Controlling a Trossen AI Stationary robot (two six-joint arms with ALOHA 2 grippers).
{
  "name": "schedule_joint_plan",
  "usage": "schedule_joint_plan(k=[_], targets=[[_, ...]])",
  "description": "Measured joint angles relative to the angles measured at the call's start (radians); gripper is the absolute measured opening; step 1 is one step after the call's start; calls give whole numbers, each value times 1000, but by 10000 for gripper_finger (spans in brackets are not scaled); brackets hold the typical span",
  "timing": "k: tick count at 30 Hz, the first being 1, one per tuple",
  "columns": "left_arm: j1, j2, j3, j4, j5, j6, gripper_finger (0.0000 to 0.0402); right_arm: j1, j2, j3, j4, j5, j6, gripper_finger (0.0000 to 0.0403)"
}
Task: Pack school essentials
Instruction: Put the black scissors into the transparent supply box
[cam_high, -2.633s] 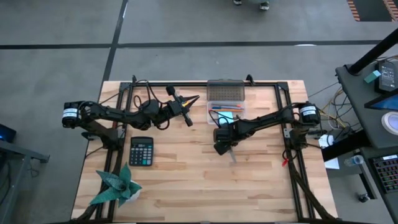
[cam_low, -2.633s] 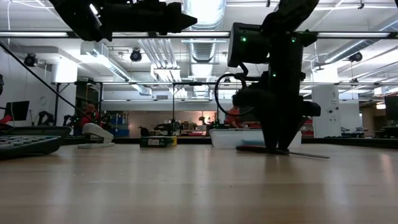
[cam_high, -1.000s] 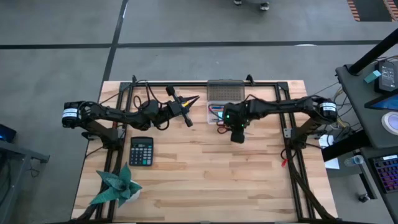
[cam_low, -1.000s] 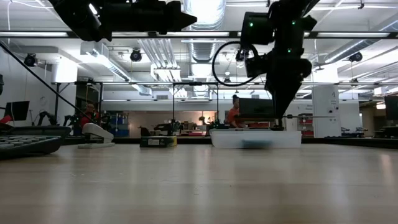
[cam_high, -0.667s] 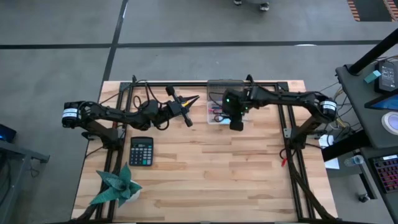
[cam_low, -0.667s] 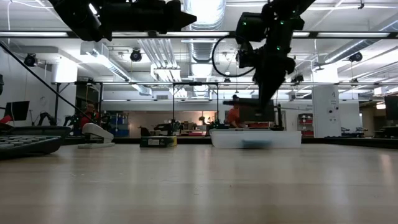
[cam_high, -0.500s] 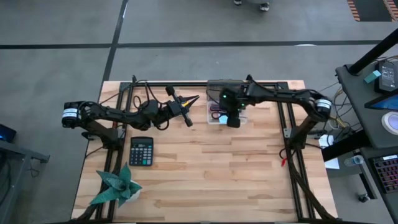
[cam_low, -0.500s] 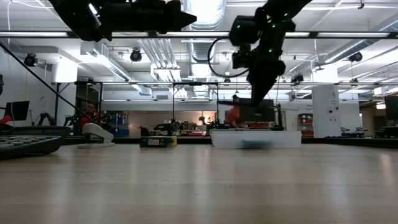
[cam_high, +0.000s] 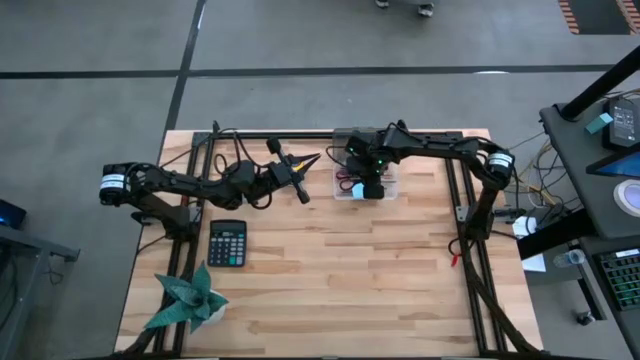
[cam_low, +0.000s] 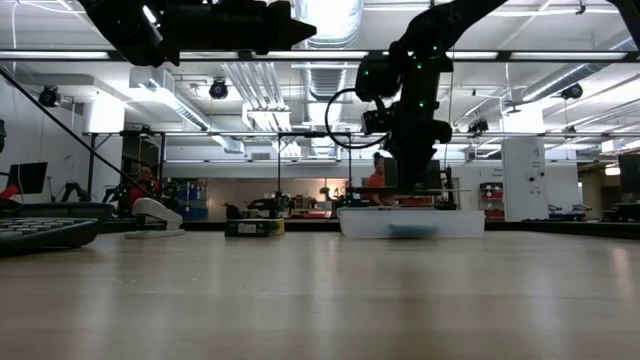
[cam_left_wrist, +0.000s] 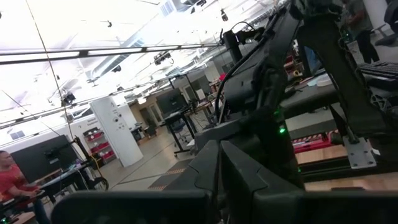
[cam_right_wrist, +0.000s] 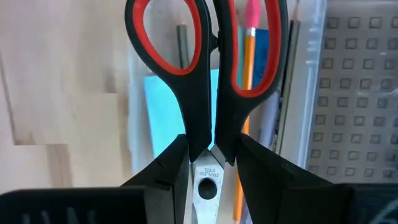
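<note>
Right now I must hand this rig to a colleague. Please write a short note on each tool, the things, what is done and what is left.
Right tool: shut on the red-handled scissors, held over the clear plastic case at the table's far side.
Left tool: shut, empty, raised left of the case.
In the case: light-blue note pad, pencil.
Done: scissors brought above the case.
Left: lower and release them. The lid lies open.
</note>
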Motion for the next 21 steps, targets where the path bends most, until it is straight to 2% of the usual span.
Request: schedule_joint_plan(k=[6, 21], targets=[[0, 0, 0, 2, 0, 0, 0, -21, 0, -22, 74, -25, -17, 107], [-1, 0, 0, 2, 0, 0, 0, -28, 2, -64, 124, -26, -33, 107]])
